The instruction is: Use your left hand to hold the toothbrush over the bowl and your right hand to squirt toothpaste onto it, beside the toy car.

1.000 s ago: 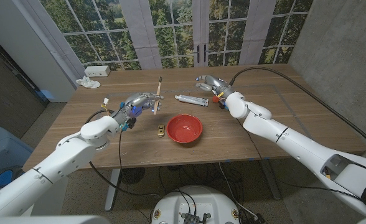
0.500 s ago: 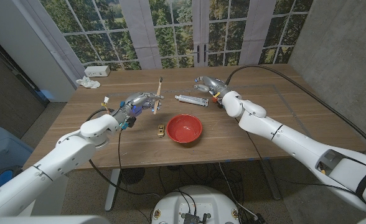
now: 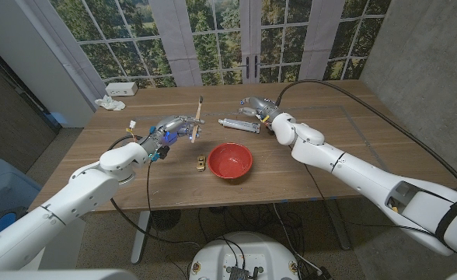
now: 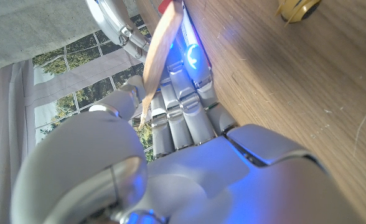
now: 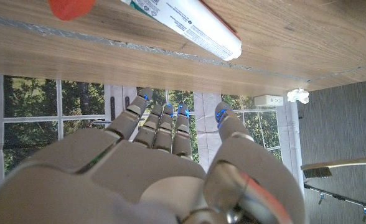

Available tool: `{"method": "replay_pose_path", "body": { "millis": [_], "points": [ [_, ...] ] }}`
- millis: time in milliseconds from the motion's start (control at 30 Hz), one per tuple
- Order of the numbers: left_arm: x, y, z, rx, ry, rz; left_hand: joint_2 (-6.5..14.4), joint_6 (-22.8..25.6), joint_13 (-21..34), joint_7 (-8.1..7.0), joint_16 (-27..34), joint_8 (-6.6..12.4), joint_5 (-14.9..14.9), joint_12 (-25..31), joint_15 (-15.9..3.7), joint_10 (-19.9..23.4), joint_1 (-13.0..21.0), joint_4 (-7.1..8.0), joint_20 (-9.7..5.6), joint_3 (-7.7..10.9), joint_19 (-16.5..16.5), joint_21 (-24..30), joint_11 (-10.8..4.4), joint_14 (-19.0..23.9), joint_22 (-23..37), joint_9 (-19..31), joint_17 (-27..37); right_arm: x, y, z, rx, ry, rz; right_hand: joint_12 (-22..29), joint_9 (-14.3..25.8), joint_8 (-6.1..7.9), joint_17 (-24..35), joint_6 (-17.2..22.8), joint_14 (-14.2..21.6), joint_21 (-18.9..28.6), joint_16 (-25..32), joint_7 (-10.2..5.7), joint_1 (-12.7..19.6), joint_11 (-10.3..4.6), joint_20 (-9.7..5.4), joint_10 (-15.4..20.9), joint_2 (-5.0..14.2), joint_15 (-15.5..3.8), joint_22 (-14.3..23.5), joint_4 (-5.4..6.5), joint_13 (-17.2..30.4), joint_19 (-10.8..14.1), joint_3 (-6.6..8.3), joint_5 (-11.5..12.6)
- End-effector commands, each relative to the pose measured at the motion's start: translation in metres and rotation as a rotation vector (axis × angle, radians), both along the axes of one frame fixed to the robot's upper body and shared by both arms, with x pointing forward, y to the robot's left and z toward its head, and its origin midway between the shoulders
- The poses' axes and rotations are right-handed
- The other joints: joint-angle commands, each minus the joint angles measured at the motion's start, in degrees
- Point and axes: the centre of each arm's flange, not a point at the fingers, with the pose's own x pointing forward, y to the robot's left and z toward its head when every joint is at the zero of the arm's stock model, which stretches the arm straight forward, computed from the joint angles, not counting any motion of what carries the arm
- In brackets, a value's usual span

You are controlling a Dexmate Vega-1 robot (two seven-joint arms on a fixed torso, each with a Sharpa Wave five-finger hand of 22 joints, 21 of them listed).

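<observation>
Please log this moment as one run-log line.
left hand: holds toothbrush | right hand: open, by toothpaste | bowl: empty | car: beside bowl

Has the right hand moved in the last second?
Yes. The right hand has shifted toward the robot's left, still open beside the toothpaste tube, which lies where it was.

the toothbrush (image 4: 161,46) handle's lower end sticks out below the left hand's fingers. the toothpaste tube (image 5: 186,25) and toy car (image 4: 298,7) are cut by frame edges.
</observation>
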Motion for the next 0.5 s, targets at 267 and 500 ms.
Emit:
{"method": "replay_pose_path", "body": {
  "millis": [267, 500],
  "points": [
    [0.0, 0.001, -0.004, -0.006, 0.008, -0.001, 2.16, 2.68, 0.37, -1.19, 0.22, -0.03, 0.13, -0.09, -6.04, 12.03, 2.08, 1.25, -8.71, 2.07, 0.29, 0.18, -11.69, 6.09, 0.09, 0.45, 0.31, 0.005, 0.02, -0.005, -0.079, 0.001, -0.027, -0.13, 0.27, -0.21, -0.35, -1.55, -0.37, -0.1, -0.29, -0.43, 1.74, -0.36, -0.14, -0.72, -0.96, -0.31, 0.32, -0.77, 0.11, 0.46, 0.31, 0.3],
    [0.001, 0.002, -0.004, -0.006, 0.009, -0.001, 2.17, 2.82, 0.47, -1.08, 0.13, -0.13, 0.12, -0.19, -6.02, 12.04, 2.15, 1.28, -8.72, 2.04, 0.22, 0.2, -11.67, 5.97, 0.12, 0.38, 0.36, 0.01, 0.027, -0.006, -0.099, 0.015, -0.028, -0.01, 0.29, -0.07, -0.58, -1.7, -0.15, -0.03, -0.28, -0.56, 2.55, -0.68, -0.04, -0.56, -1.24, -0.34, 0.32, -0.97, 0.1, 0.9, 0.34, 0.28]
  ]
}}
